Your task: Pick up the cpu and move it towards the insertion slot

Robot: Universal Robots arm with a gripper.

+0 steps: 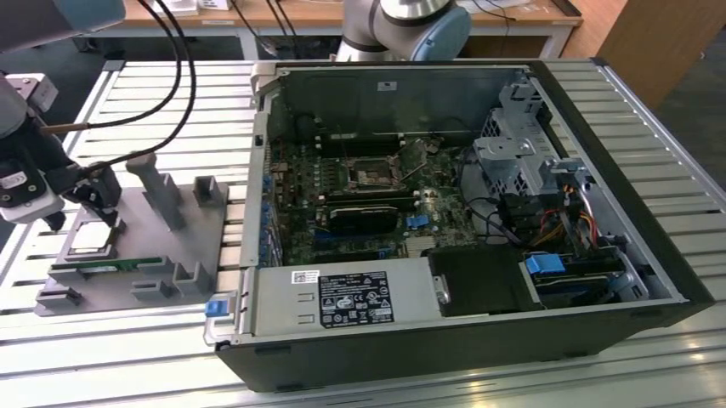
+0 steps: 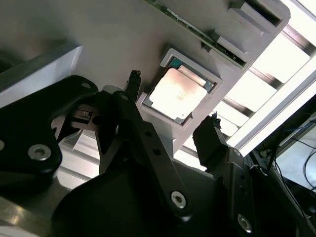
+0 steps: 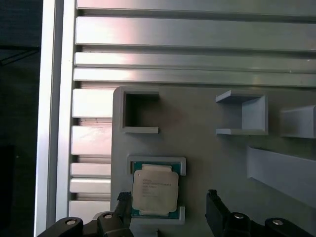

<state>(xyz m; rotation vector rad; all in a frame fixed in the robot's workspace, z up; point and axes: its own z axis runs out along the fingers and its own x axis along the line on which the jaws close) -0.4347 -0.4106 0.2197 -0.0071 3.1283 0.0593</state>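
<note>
A: What colour is the cpu (image 3: 155, 191)?
B: Shiny silver on top, with a green edge all round. The holder (image 3: 207, 158) is plain grey.
A: And the gripper (image 3: 168, 197)?
B: Black, with little silver screws.
A: The table (image 1: 170, 85)?
B: Silvery white, with long stripes from its slats.
A: The big computer case (image 1: 454, 357)?
B: Black outside, grey metal inside. Its board (image 1: 301, 204) is green. The insertion slot (image 1: 372, 177) is dark with a silver frame.
A: Any bright bits?
B: A blue clip (image 1: 217, 308), and red, orange and yellow wires (image 1: 564, 225). The memory stick (image 1: 108, 268) is green too.
</note>
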